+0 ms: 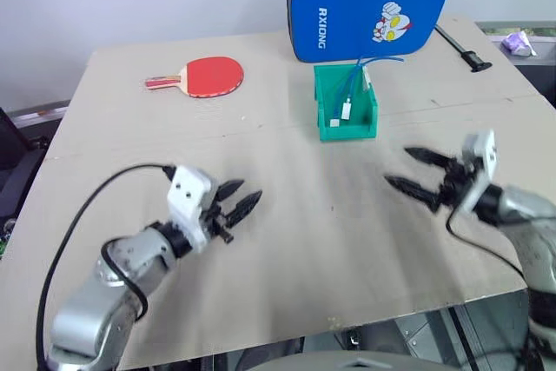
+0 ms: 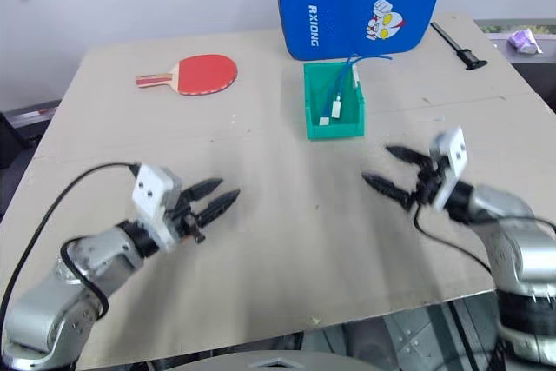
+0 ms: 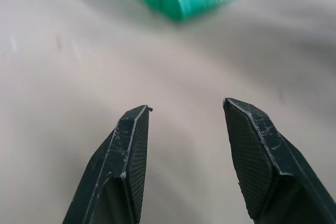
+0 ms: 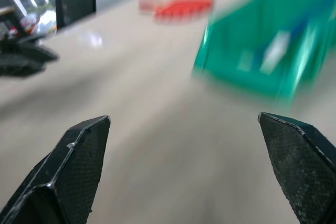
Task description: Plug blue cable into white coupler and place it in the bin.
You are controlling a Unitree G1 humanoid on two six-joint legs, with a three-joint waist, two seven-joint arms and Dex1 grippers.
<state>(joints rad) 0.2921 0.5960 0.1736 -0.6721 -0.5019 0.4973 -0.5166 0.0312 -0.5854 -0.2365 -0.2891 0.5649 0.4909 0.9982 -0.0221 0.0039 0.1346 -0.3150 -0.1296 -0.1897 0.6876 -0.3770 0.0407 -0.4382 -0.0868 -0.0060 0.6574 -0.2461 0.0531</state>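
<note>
tabletop (image 1: 304, 241) pale board w/ seams, grey wall behind; green bin (image 1: 346, 102) mid-table. both jaws open, empty.

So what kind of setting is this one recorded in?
Probably an indoor lab or workshop test bench, not a home: a bare board table against a plain wall, holding mixed practice props: a green bin, a red table-tennis paddle and a blue RXIONG zip case.

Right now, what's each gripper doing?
Left gripper: open, holding nothing.
Right gripper: open wide, holding nothing.
</note>
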